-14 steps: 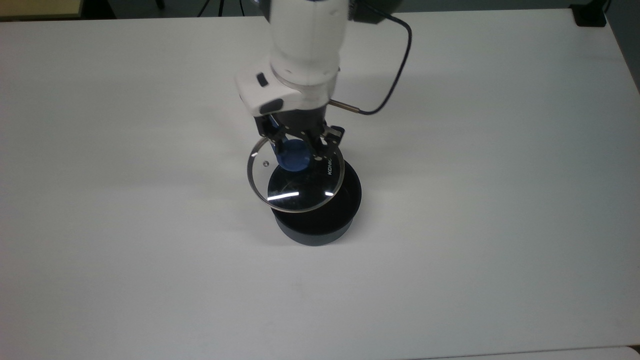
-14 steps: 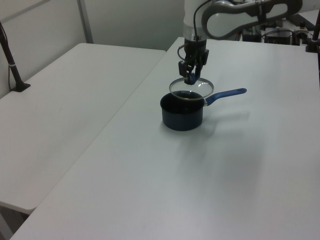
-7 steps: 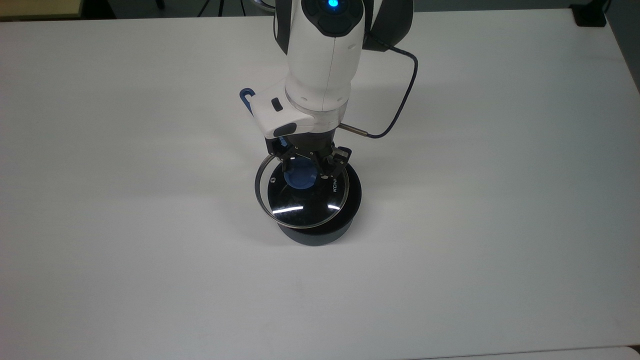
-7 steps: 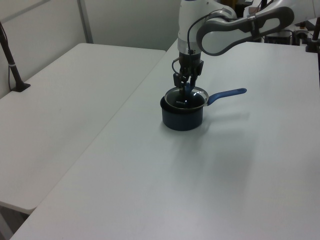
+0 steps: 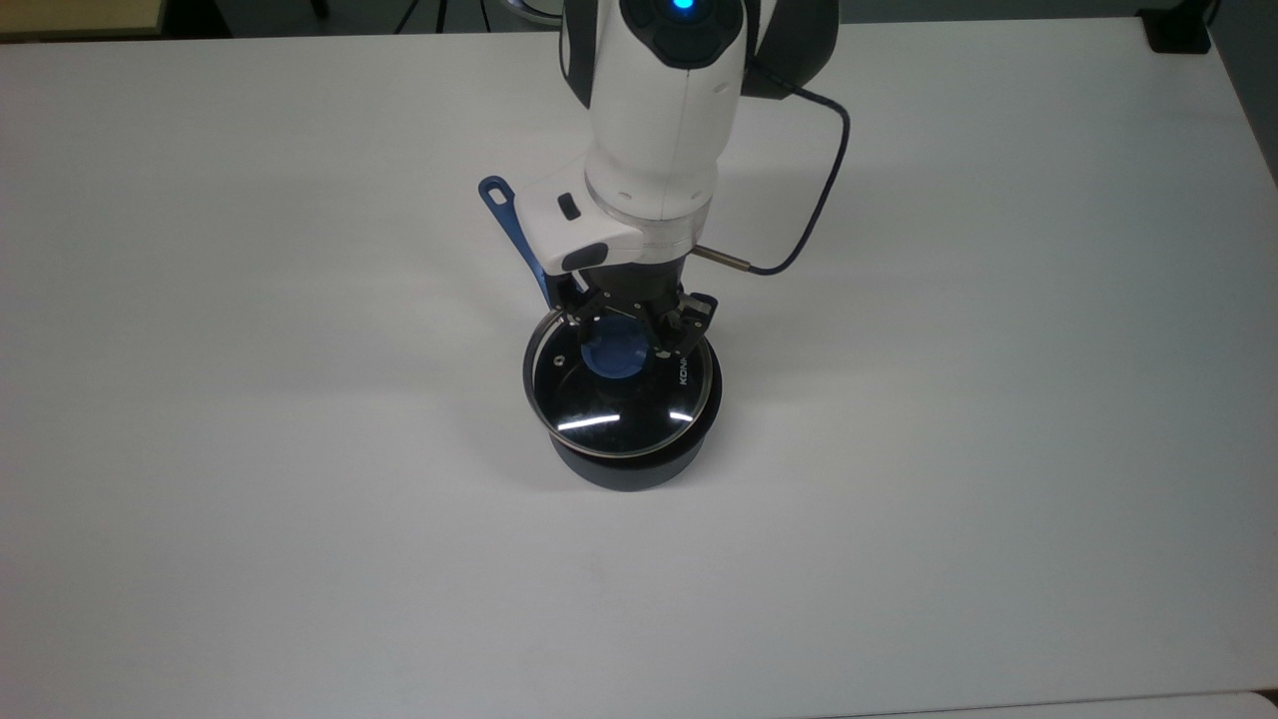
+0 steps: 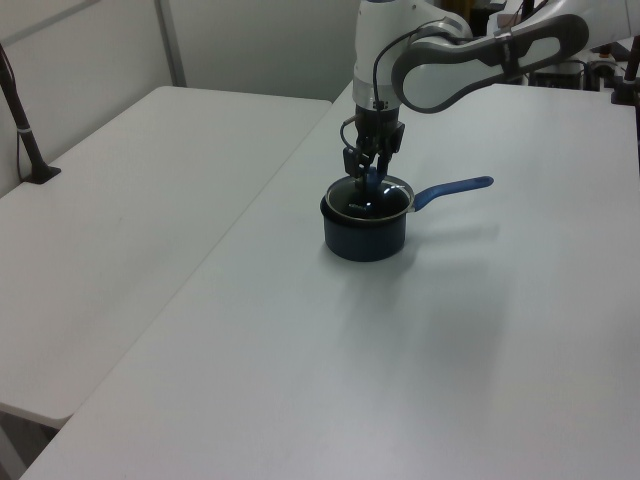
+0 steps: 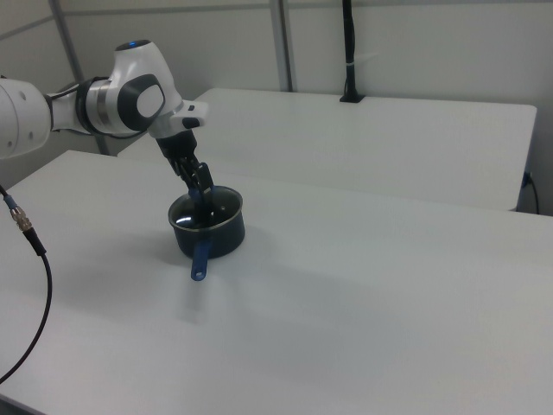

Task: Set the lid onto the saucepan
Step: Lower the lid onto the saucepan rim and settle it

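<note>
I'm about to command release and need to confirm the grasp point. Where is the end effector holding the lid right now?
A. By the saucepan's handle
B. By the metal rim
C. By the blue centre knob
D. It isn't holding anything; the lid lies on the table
C. In the top view the end effector is closed on the blue knob at the centre of the lid, which sits over the saucepan.

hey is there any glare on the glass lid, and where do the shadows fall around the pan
Top view: two short bright streaks of glare sit on the lid near its lower edge, and a soft shadow pools at the pan's base. Left view: a faint shadow lies on the table toward the left view's right, under the handle. Right view: a dim shadow below the handle tip.
</note>
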`<state>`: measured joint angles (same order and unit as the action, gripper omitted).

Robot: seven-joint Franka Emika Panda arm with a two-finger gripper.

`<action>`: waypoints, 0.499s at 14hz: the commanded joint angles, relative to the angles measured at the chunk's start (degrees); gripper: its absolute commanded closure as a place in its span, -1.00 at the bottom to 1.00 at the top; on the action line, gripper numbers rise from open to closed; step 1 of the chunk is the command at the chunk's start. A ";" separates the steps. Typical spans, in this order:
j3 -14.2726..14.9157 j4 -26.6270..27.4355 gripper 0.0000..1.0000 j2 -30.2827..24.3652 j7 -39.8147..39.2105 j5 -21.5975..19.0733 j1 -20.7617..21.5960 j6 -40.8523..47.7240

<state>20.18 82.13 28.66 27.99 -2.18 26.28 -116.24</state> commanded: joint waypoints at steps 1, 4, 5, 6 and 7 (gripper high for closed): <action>-0.31 -2.06 0.11 0.70 2.07 0.95 0.44 -0.48; -0.75 -2.14 0.10 1.39 2.07 0.95 0.35 -0.48; -0.75 -2.23 0.10 1.57 2.07 0.95 0.35 -0.56; -0.75 -2.75 0.10 1.75 2.07 0.95 0.35 -0.56; -0.75 -2.85 0.10 2.19 2.07 0.95 0.35 -0.56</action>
<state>19.42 81.18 29.51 28.59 -2.17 26.41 -116.26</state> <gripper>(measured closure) 0.396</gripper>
